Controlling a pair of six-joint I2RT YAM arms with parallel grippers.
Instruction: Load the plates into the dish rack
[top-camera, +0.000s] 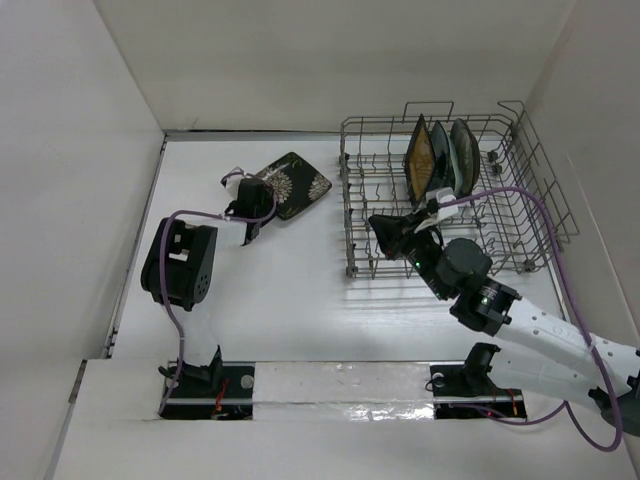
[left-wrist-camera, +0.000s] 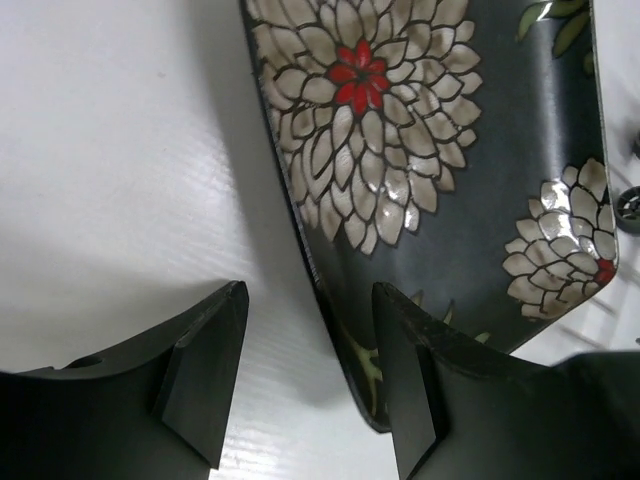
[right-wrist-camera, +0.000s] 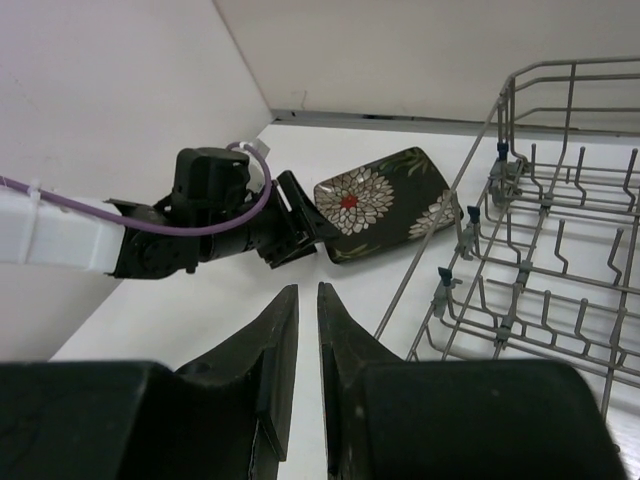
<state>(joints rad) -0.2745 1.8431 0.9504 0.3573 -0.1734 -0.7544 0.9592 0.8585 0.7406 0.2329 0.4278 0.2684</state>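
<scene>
The flowered plate (top-camera: 298, 184) is a glossy black square with rounded corners, painted with big white many-petalled blooms with red hearts and a few green leaves. It lies flat on the table (top-camera: 290, 295) toward the far edge, near the left side of the dish rack (top-camera: 375, 175). The left gripper (left-wrist-camera: 310, 385) is spread wide, straddling the plate's rim. The right gripper (right-wrist-camera: 308, 330) is clenched on nothing by the rack's near-left corner. Other plates (top-camera: 440, 152) stand on edge inside the rack.
</scene>
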